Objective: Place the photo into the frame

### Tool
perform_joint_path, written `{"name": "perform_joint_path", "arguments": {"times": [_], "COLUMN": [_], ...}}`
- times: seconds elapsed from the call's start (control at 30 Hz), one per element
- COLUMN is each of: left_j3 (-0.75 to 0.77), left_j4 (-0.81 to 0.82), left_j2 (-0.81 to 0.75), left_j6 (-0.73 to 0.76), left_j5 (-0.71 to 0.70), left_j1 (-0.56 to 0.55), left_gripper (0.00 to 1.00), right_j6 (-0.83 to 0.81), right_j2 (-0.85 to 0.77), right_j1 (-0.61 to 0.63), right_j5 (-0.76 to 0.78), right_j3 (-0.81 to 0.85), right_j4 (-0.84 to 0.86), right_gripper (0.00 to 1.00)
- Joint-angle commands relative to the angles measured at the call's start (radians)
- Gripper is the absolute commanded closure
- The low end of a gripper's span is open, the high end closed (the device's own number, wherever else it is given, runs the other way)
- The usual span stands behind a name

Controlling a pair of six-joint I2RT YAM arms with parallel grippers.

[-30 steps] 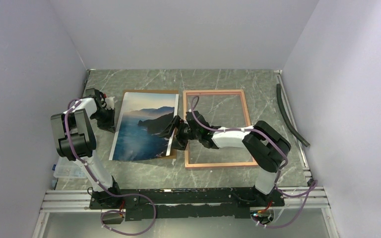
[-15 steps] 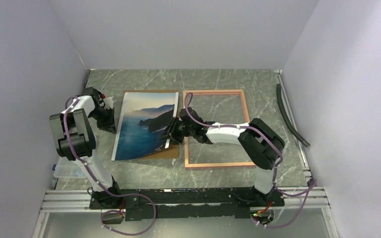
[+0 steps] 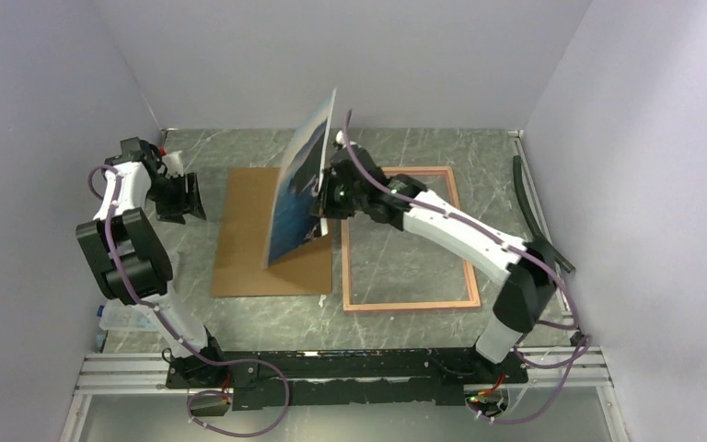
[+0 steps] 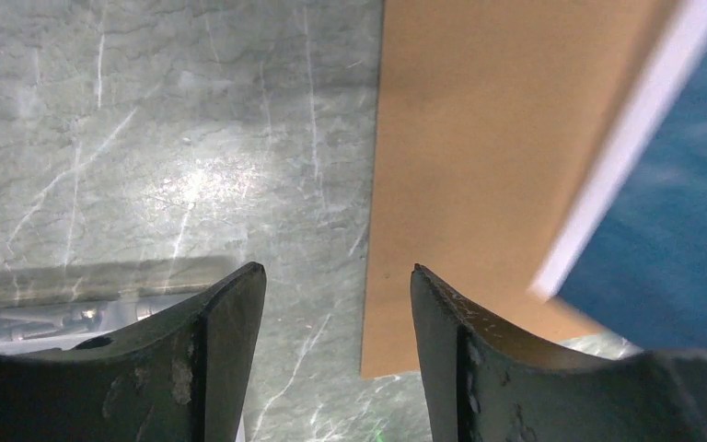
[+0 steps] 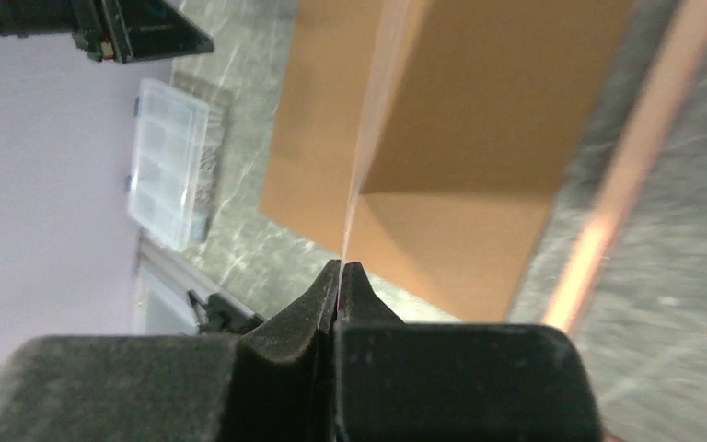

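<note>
Step in hand, judging by the layout: carrying the photo [image 3: 296, 189] across to the frame [image 3: 411, 303].

Where the photo is:
- Held in the air, near upright and tilted, picture side facing left.
- Above the right part of the board [image 3: 249, 244], just left of the frame and not yet over it.
- Impossible to tell whether its low corner touches the board.

To do it well:
- Swing right slowly. Thin paper held by one edge will likely flap and bend.
- Tip flat only once over the opening.
- Square the far and left edges against the frame's inner border before lowering.
- Set the free edge down first, then the held one, so no corner snags on the rim.
- Avoid dragging over the board or nudging the frame along the table [image 3: 405, 147].
- Check which face of the frame lies up, and so which way the picture side must go. Cannot be told from here.

At the right gripper [image 3: 324, 198]:
- Clamped fully shut on the photo's edge nearest the frame.
- In its wrist view, paper seen edge-on, running out from between the tips.
- No other contact visible.

At the left gripper [image 3: 184, 196]:
- Parted fairly wide, with nothing between the fingers [image 4: 226, 354] and nothing touched.
- Hovers over bare table at the far left, well apart from the photo, with the board's left edge just ahead.
</note>
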Motion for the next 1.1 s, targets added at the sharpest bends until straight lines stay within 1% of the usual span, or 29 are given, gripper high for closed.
{"name": "perform_joint_path", "arguments": {"times": [0.0,0.1,0.2,0.33,0.37,0.5,0.57,0.67,0.73,0.87,0.97,1.07], "left_j3": [0.048,0.029,-0.001,-0.033,-0.037,-0.044,-0.049,-0.055,-0.053,-0.051,-0.046,-0.045], "left_j4": [-0.073,-0.072,-0.064,-0.05,-0.045,-0.044,-0.041,-0.042,-0.045,-0.045,-0.05,-0.05], "left_j2": [-0.084,-0.112,-0.134,-0.151,-0.153,-0.159,-0.162,-0.165,-0.165,-0.165,-0.165,-0.171], "left_j6": [-0.01,-0.005,0.0,0.001,-0.003,-0.011,-0.013,-0.014,-0.015,-0.019,-0.022,-0.02], "left_j5": [0.062,0.07,0.064,0.034,0.031,0.017,0.01,0.003,0.004,0.002,0.004,0.0], "left_j1": [-0.005,-0.01,-0.028,-0.067,-0.074,-0.099,-0.106,-0.111,-0.112,-0.119,-0.124,-0.124], "left_gripper": [0.35,0.35,0.35,0.35,0.35,0.36,0.36,0.36,0.36,0.36,0.36,0.36], "right_j6": [-0.256,-0.325,-0.357,-0.312,-0.297,-0.3,-0.306,-0.35,-0.395,-0.463,-0.493,-0.503], "right_j2": [-0.109,-0.156,-0.16,-0.068,-0.038,0.02,0.044,0.059,0.064,0.092,0.132,0.167], "right_j1": [0.008,0.022,0.035,0.083,0.096,0.139,0.153,0.156,0.154,0.135,0.124,0.126], "right_j5": [0.288,0.449,0.588,0.76,0.794,0.806,0.838,0.929,0.973,1.041,1.044,1.014], "right_j3": [0.149,0.202,0.244,0.367,0.401,0.462,0.513,0.604,0.63,0.616,0.587,0.533], "right_j4": [-0.384,-0.558,-0.747,-1.004,-1.043,-1.05,-1.05,-1.048,-1.049,-1.047,-1.047,-1.048], "right_gripper": [1.0,1.0,1.0,1.0,1.0,1.0,1.0,1.0,1.0,1.0,1.0,1.0]}}
